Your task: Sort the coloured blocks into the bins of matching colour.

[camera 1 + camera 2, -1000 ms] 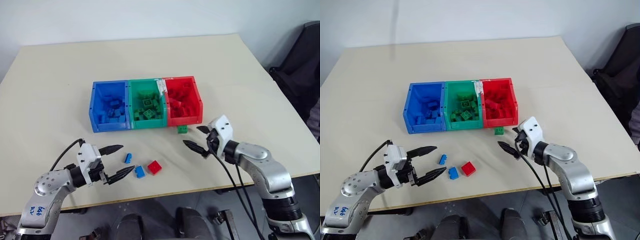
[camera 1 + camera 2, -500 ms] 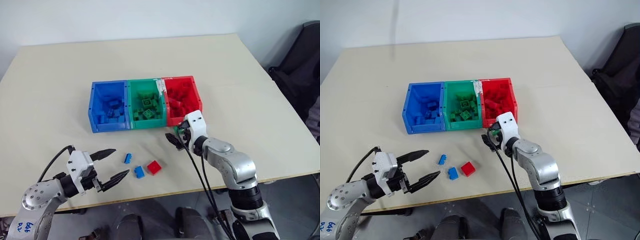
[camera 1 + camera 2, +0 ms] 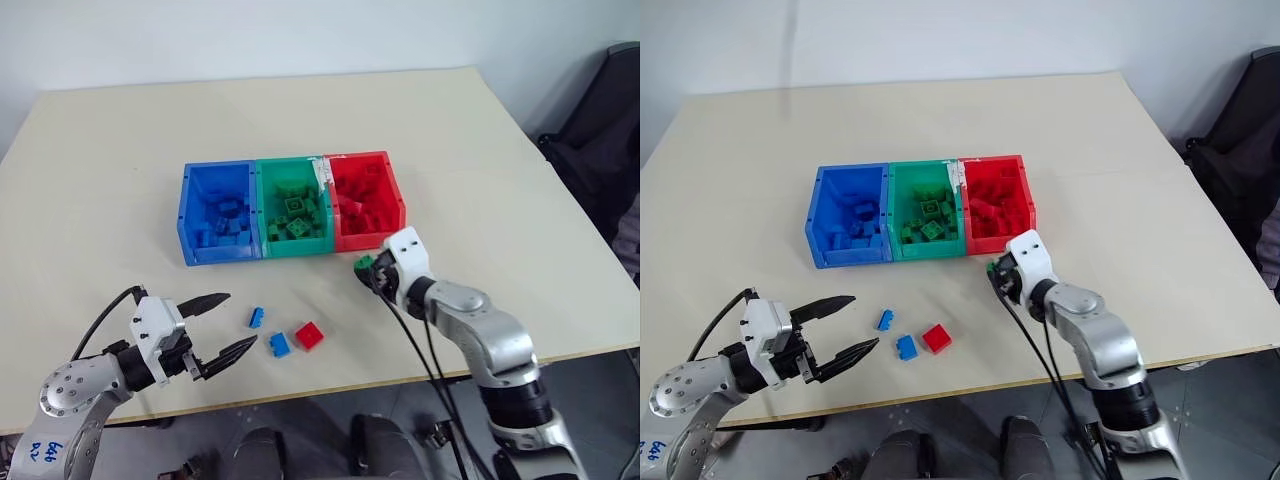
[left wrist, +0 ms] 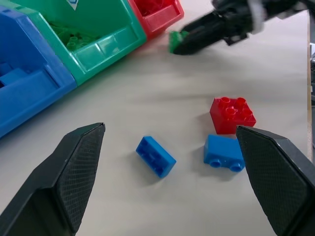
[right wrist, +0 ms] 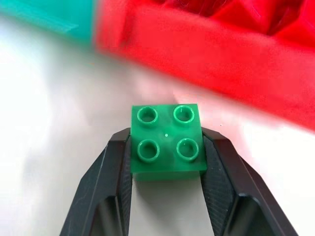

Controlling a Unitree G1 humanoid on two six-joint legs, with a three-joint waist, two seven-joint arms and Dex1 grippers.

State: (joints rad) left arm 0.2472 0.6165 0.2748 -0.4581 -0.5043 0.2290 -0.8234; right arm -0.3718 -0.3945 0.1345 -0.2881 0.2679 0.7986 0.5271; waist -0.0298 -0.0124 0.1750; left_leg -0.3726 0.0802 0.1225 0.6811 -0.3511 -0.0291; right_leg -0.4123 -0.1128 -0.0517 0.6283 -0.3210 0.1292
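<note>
Grippers first, operator, sweeping from the left of the frame: your left gripper (image 3: 224, 326) sits in the lower left of the head view, just above the near table edge, with its two black fingers spread wide apart and nothing between them. Just to the right of those fingertips, in the lower middle of the frame, you've got three loose blocks on the table (image 3: 120, 180): a small blue block (image 3: 256, 317), a second blue block (image 3: 279, 344) a little lower and to the right, and a red block (image 3: 309, 334) right beside that one. Your left wrist view has the small blue one lying in the gap between the fingers, the other two by the tip of the right-hand finger.

Up in the centre of the frame stands the row of joined bins: blue bin (image 3: 217, 213) on the left, green bin (image 3: 292, 207) in the middle, red bin (image 3: 364, 200) on the right, each with bricks of its own colour inside.

Move right and slightly down: your right gripper (image 3: 368, 272) is just below the red bin's front wall, and its fingers are clamped on a green block (image 5: 167, 140). Your right wrist view shows it clearly, studs up, a finger pressed against each side, with the red bin's front wall close behind it and a sliver of the green bin at the upper left of that picture.
</note>
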